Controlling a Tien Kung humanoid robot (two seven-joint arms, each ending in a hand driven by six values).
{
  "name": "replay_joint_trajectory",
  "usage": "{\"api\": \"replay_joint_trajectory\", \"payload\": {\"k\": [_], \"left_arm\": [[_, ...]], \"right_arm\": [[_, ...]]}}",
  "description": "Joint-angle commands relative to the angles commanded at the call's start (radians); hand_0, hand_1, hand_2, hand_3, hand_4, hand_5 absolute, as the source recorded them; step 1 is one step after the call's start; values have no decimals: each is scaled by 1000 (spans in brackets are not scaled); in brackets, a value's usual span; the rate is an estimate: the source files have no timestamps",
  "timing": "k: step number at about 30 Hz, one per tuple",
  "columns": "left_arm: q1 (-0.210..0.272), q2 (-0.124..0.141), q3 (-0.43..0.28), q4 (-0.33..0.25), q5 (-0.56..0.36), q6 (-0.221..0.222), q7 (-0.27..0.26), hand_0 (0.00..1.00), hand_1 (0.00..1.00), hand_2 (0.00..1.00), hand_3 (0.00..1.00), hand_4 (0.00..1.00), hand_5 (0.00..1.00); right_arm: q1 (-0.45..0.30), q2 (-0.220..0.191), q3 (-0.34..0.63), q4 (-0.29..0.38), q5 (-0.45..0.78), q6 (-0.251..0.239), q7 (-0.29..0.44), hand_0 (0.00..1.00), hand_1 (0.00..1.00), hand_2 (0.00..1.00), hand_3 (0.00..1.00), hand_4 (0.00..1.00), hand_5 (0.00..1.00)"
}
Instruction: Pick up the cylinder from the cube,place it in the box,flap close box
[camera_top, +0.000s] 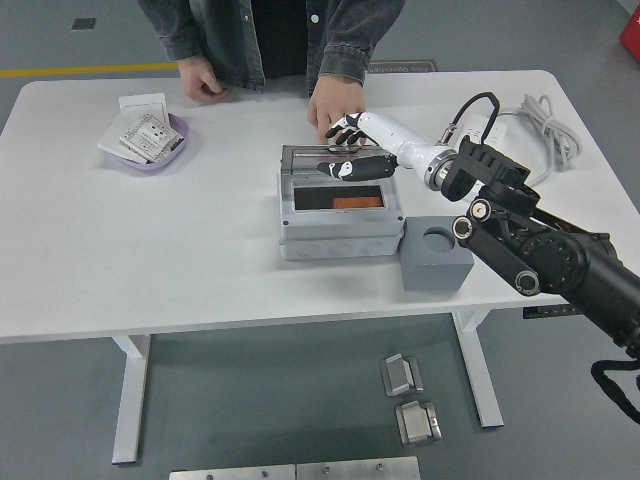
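No print seems legible anywhere here.

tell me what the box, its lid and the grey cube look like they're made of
The box looks like light grey moulded plastic, matte, with round knock-out marks along its front wall. Its lid seems to be clear plastic in a grey frame: the right hand on it shows through and reflects. The cube looks like darker grey plastic or foam, dull, with a round socket on top.

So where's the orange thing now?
In the head view the orange cylinder lies inside the grey box at mid-table, toward its right side, just left of the grey cube.
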Motion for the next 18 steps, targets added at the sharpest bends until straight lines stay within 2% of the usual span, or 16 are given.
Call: {"api": "replay_joint_trajectory", "payload": {"k": [5,10,18], "left_arm": [[4,-2,1,0,-2,0,1,637,636,579,592,653,213],[6,-4,1,0,-3,0,0,637,636,579,592,653,213],[6,-6,-5,0,2,1,2,637,636,578,592,653,213]], "right_arm": [[-40,-28,-3,84,-10,-2,-19,775,703,725,777,847,628],[-76,-44,-8,139,-16,-3,-30,764,701,725,779,846,629],[-108,-54,-13,169,-10,-10,-37,765,702,726,780,846,631]]}}
